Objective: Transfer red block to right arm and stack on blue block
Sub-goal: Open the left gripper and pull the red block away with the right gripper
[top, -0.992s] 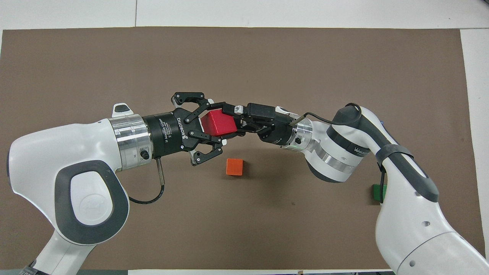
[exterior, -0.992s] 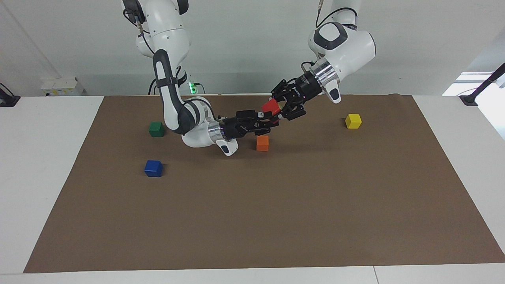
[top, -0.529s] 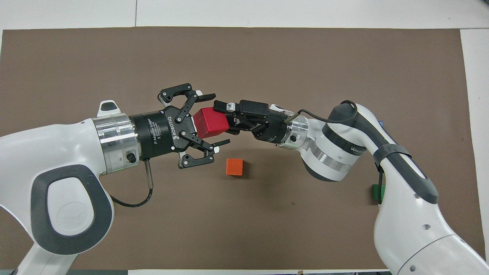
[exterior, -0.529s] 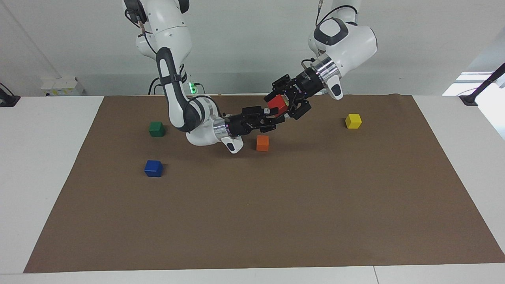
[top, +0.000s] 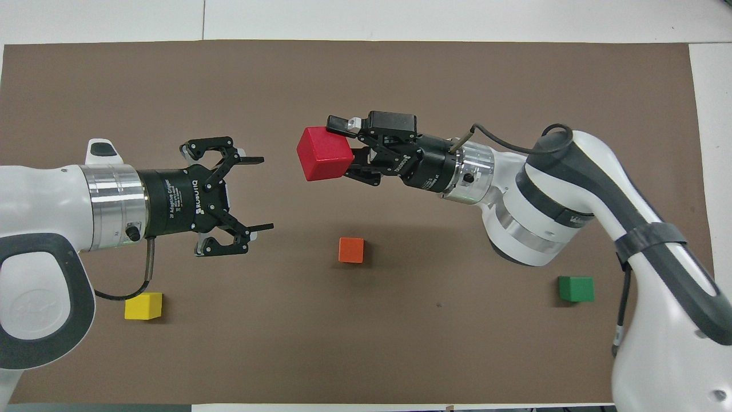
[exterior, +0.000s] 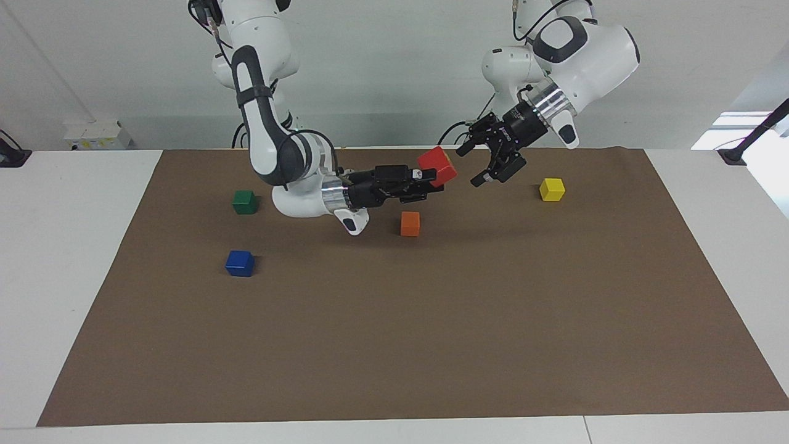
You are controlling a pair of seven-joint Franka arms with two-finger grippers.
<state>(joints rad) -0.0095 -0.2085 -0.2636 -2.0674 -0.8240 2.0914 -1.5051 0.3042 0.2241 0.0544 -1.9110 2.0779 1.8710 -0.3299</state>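
Facing view, task's thing: the small glossy red cube is up in the air over the brown mat on the white counter, tilted on a corner, above and just to the side of the small orange cube.
Facing view, right hand: clamped on the red cube, gripping it by one end, so most of the cube sticks out past the fingertips.
Facing view, left hand: fingers apart, nothing in them, clear of the red cube, over the mat toward the small yellow cube.
Facing view, risk: with so shallow and skewed a hold, I judge the cube could twist or slip on the way to the small dark blue cube, or land crooked and slide off it.
Facing view, risk: the carry passes beside the orange cube and near the small green cube; a low sweep could knock either.
Facing view, count: five cubes, one each of red, orange, yellow, green, blue; two arms.
Overhead view, hands: right hand pinches the red cube; left hand stands wide apart, well off it.
Overhead view, count: four cubes seen, red, orange, yellow, green; the blue one is not visible here.
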